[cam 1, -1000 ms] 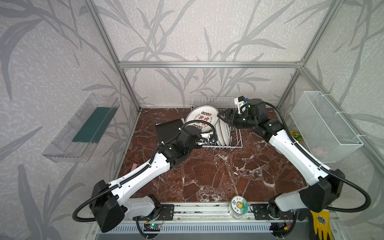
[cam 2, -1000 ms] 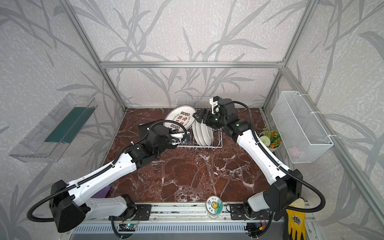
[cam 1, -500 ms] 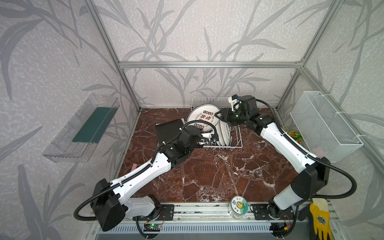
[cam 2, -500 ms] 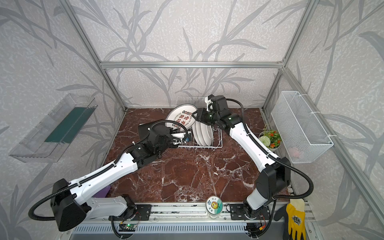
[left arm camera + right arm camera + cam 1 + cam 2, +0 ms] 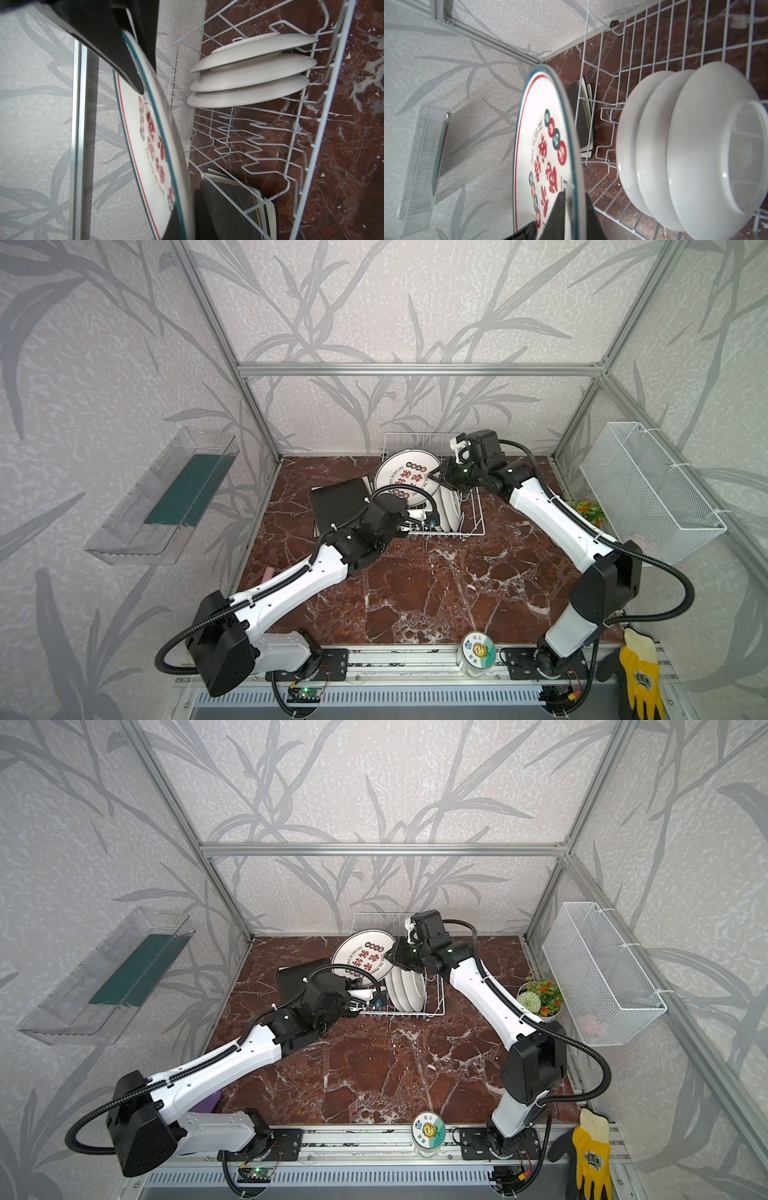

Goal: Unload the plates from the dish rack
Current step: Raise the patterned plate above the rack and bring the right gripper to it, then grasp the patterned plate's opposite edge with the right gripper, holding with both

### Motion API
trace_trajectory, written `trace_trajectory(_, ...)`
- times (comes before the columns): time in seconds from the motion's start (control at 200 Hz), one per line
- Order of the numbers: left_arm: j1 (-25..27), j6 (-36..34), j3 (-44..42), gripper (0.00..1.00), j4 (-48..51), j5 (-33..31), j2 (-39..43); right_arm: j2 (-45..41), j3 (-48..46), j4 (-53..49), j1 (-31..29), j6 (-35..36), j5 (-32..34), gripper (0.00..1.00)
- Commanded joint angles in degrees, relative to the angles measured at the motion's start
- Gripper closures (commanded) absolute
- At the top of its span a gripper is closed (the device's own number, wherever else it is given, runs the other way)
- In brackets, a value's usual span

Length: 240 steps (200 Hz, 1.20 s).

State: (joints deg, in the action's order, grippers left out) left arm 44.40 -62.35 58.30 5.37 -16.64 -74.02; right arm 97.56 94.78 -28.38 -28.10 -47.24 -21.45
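Marble table [image 5: 415, 593] below; my left end effector [image 5: 143, 68] and right end effector [image 5: 574, 199] both clamp the printed plate [image 5: 405, 477].

A red-brown marble tabletop [image 5: 415, 585] sits inside an aluminium frame [image 5: 415, 370] backed by grey leaf-patterned wallpaper [image 5: 374, 302]. A clear plastic tray [image 5: 124, 539] hangs on the left wall, a dark green strip [image 5: 189, 489] lying in it. A white mesh basket [image 5: 648, 489] hangs on the right wall, with a small pot of orange flowers [image 5: 540, 996] near it. A sticker-topped jar [image 5: 478, 651] stands on the front rail; a yellow glove [image 5: 640, 672] lies at the front right corner.
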Motion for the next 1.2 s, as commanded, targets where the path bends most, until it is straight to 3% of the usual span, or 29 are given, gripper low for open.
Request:
trace_trajectory(0.0, -0.3, 0.3, 0.3, 0.92, -5.4, 0.2, 0.0, -0.3, 0.5, 1.3, -0.5, 3.7, -1.9, 0.99)
trace_trajectory(0.12, -0.3, 1.2, 0.1, 0.78, -5.8, 0.2, 0.0, -0.4, -0.5, 3.9, 0.0, 2.0, -3.8, 1.00)
trace_trajectory(0.21, -0.4, 1.9, 0.0, 0.60, -6.2, 0.2, -0.1, -0.8, -1.2, 5.4, 0.5, 1.2, -4.7, 1.00)
trace_trajectory(0.46, -0.5, 4.7, 0.2, 0.24, -5.5, -0.1, 0.3, -4.2, -6.0, 14.2, 4.7, -4.0, -7.7, 1.00)
trace_trajectory(0.505, -0.6, 5.5, 0.1, 0.06, -5.3, -0.1, 0.5, -4.8, -6.2, 14.6, 5.3, -4.0, -8.1, 1.00)
trace_trajectory(0.535, -0.8, 6.3, 0.1, 0.01, -5.0, 0.1, 0.8, -5.3, -6.5, 14.9, 5.8, -4.0, -8.2, 1.00)
trace_trajectory(0.68, -2.3, 12.4, 0.0, 0.01, -2.4, 2.3, 3.3, -8.0, -9.2, 17.3, 8.1, -4.1, -8.6, 1.00)
trace_trajectory(0.785, -5.2, 22.0, 0.1, 0.01, -0.3, 7.3, 7.0, -10.0, -11.6, 18.4, 9.3, -2.9, -8.9, 1.00)
trace_trajectory(0.99, -17.6, 48.9, 0.3, 0.01, 0.2, 27.0, 13.8, -13.2, -16.3, 20.2, 10.1, 1.8, -9.0, 1.00)
trace_trajectory(1.194, -28.1, 69.5, 3.1, 0.01, 0.3, 42.3, 10.6, -15.6, -19.8, 23.2, 10.1, 6.5, -10.8, 1.00)
